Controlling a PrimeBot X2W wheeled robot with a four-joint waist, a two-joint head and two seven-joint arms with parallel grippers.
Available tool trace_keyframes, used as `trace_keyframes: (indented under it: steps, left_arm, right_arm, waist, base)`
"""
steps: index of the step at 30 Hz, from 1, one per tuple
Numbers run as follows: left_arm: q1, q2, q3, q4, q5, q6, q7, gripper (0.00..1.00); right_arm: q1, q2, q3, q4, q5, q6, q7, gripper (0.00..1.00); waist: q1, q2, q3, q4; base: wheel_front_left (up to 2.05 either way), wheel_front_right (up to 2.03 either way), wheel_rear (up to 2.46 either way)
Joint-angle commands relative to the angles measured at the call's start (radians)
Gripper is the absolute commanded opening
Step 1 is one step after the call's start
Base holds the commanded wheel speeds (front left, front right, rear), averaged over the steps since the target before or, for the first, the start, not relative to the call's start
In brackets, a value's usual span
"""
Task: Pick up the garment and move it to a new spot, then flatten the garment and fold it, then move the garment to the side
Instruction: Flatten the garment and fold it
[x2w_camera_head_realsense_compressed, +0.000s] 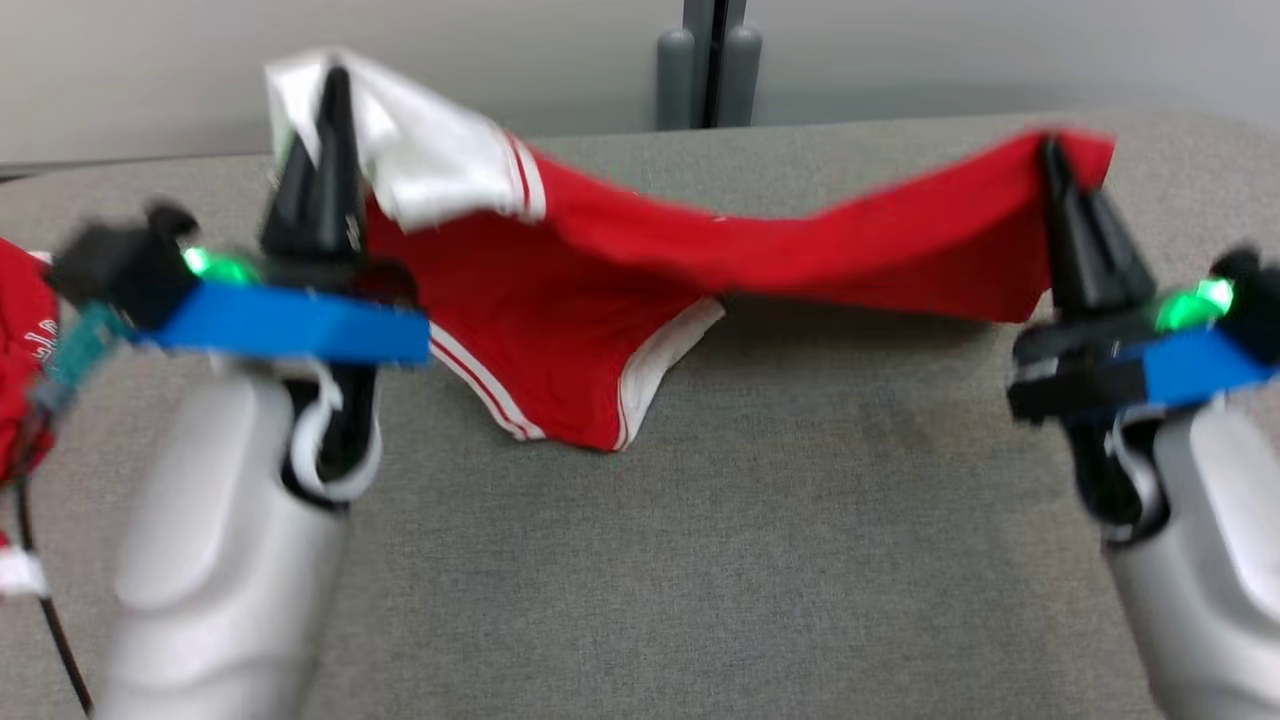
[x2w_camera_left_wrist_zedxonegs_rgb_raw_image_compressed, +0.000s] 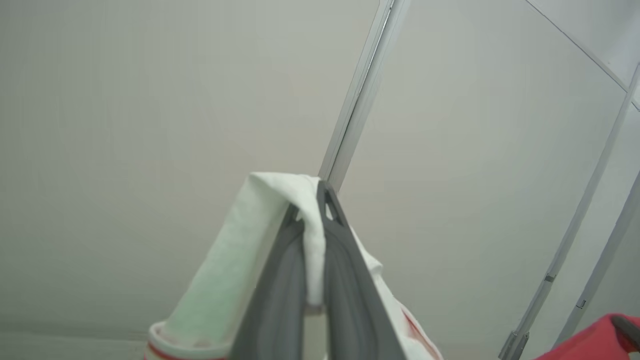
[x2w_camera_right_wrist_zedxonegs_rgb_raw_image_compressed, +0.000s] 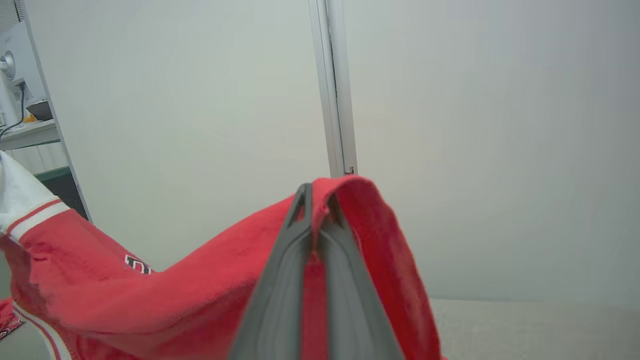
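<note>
Garment (x2w_camera_head_realsense_compressed: 640, 250): soft, light, limp; sags mid-span, low fold droops toward table (x2w_camera_head_realsense_compressed: 800, 520) at 7 o'clock. Best held at outer edges. Hangs above table, strung from 10 to 2 o'clock. Left gripper (x2w_camera_head_realsense_compressed: 335, 90) clenched on white sleeve corner, right gripper (x2w_camera_head_realsense_compressed: 1050, 150) clenched on red hem. Forearms raised, fingers pointing up.

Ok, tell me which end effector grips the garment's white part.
The left end effector; it pinches the white sleeve, whereas the right end effector pinches red fabric.

Wall (x2w_camera_right_wrist_zedxonegs_rgb_raw_image_compressed: 475, 125): pale and plain, divided by a metal strip (x2w_camera_right_wrist_zedxonegs_rgb_raw_image_compressed: 334, 85).
Table (x2w_camera_head_realsense_compressed: 800, 520): covered in grey woven fabric.
</note>
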Motion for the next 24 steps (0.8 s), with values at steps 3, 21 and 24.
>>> trace_keyframes:
  steps: [3, 21, 24]
  left_arm:
    - [-0.230, 0.042, -0.004, 0.075, -0.031, -0.001, 0.006, 0.00]
    - [-1.149, 0.054, -0.118, 0.475, -0.025, -0.001, 0.018, 0.00]
    - [-1.192, 0.043, -0.145, 0.510, -0.040, -0.001, 0.008, 0.00]
  right_arm:
    - [-0.218, -0.022, 0.018, 0.079, 0.051, 0.000, 0.030, 0.00]
    - [-1.146, -0.039, 0.007, 0.582, 0.173, 0.001, 0.072, 0.00]
    - [-1.197, -0.032, 0.033, 0.636, 0.182, 0.000, 0.051, 0.00]
  waist:
    - [-0.0001, 0.0000, 0.080, -0.018]
    - [-0.0001, 0.0000, 0.363, -0.075]
    - [-0.0001, 0.0000, 0.376, -0.075]
  base:
    - [0.00, 0.00, 0.00]
    - [0.00, 0.00, 0.00]
    - [0.00, 0.00, 0.00]
